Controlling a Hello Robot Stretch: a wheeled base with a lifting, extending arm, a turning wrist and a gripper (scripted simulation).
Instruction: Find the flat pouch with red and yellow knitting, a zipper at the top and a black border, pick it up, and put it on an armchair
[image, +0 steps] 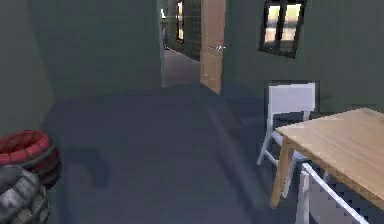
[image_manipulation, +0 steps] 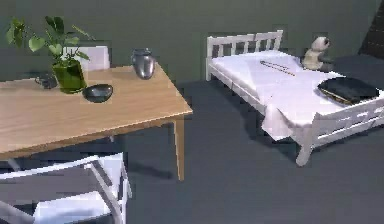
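Search phase: dark flat item (image_manipulation: 348, 90) on white wooden bed (image_manipulation: 262, 88), right of frame, possible pouch; bearing from jaws and jaw state cannot be told.

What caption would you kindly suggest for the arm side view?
Wooden table with potted plant, vase and bowl, near a white bed.

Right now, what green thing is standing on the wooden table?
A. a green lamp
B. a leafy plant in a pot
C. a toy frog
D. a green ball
B: a leafy potted plant stands on the wooden table, close to a dark bowl and a grey vase.
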